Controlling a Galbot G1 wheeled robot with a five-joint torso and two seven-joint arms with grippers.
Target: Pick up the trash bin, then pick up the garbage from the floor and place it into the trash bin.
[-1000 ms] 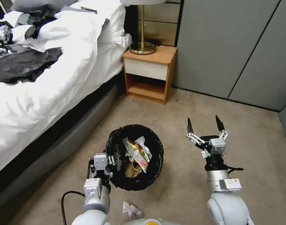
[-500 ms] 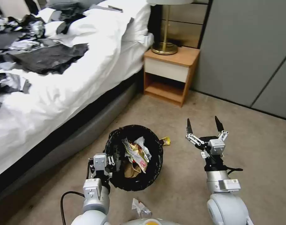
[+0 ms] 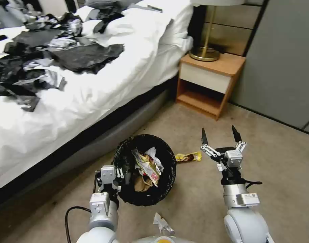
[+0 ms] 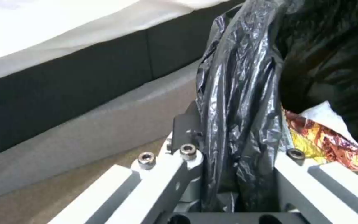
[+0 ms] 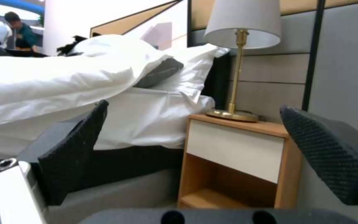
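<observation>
The trash bin (image 3: 168, 175), lined with a glossy black bag, hangs in front of me above the carpet. My left gripper (image 3: 122, 173) is shut on its near-left rim; the left wrist view shows the bag's plastic (image 4: 241, 102) pinched between the fingers. Inside lie snack wrappers (image 3: 148, 166), a white tissue and a tan paper bag (image 3: 142, 184). A yellow wrapper (image 3: 188, 156) lies on the floor just right of the bin. A crumpled white tissue (image 3: 162, 223) lies on the carpet near my base. My right gripper (image 3: 220, 135) stands open, fingers up, right of the yellow wrapper.
A bed (image 3: 93, 84) with white bedding and black plastic sheets (image 3: 83, 55) fills the left. A wooden nightstand (image 3: 211, 81) with a brass lamp (image 3: 205, 50) stands by the grey wall panels. Open carpet (image 3: 282, 162) lies to the right.
The whole head view has shifted right, so the camera has turned left. The yellow wrapper has come fully into sight beside the bin. Both arms keep their pose.
</observation>
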